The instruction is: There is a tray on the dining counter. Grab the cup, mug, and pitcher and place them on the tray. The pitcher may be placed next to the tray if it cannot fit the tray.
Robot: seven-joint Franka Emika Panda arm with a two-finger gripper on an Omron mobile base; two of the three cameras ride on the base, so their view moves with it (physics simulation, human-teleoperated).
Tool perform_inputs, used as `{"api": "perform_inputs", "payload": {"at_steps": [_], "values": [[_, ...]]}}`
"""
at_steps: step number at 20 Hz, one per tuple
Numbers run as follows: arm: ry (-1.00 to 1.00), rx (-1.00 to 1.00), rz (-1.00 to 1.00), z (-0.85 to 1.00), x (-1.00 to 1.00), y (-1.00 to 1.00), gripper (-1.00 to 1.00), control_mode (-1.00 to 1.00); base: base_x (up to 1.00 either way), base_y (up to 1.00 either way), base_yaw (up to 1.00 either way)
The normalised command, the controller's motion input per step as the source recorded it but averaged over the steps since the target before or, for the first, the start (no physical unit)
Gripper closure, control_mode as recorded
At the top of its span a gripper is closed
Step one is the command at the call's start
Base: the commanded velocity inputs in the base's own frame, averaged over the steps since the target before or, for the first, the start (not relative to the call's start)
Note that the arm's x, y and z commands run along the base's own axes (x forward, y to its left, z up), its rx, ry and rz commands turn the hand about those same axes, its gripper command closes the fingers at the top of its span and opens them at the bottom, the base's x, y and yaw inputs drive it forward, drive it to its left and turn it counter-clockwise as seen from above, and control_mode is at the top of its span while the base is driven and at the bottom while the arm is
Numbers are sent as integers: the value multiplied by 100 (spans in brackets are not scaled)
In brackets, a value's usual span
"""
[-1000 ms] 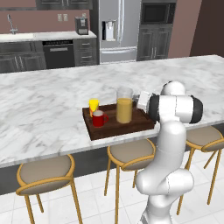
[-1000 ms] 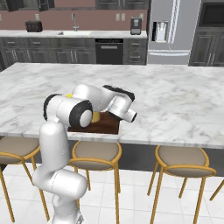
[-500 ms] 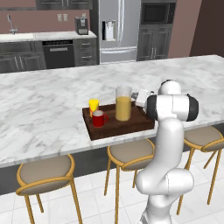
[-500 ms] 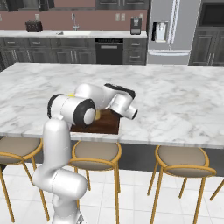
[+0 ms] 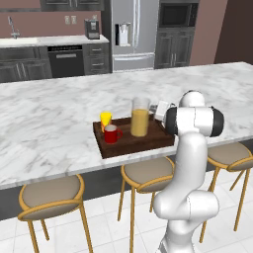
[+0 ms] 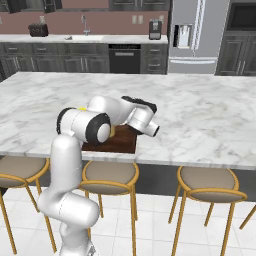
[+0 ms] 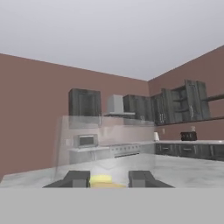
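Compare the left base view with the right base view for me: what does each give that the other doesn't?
Left base view alone: the pitcher, red mug and yellow cup, all on the tray. Right base view alone: the toaster on the back worktop and the arm's forearm lying across the tray, hiding most of it. Both share the tray at the dining counter's near edge, the stools and the fridge.

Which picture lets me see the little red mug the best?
The left base view: the red mug stands in plain sight on the tray, beside the yellow cup. From the right base view, the arm blocks it.
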Motion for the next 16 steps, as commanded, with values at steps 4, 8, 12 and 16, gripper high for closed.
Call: {"api": "perform_inputs", "payload": {"at_steps": [4, 8, 12, 16], "values": [[0, 0, 0, -41, -2, 0, -100, -100, 0, 0, 0], [0, 0, 0, -27, -19, 0, -100, -100, 0, 0, 0], [0, 0, -1, -9, -25, 0, -100, -100, 0, 0, 0], [0, -2, -4, 0, -26, -3, -100, -100, 0, 0, 0]]}}
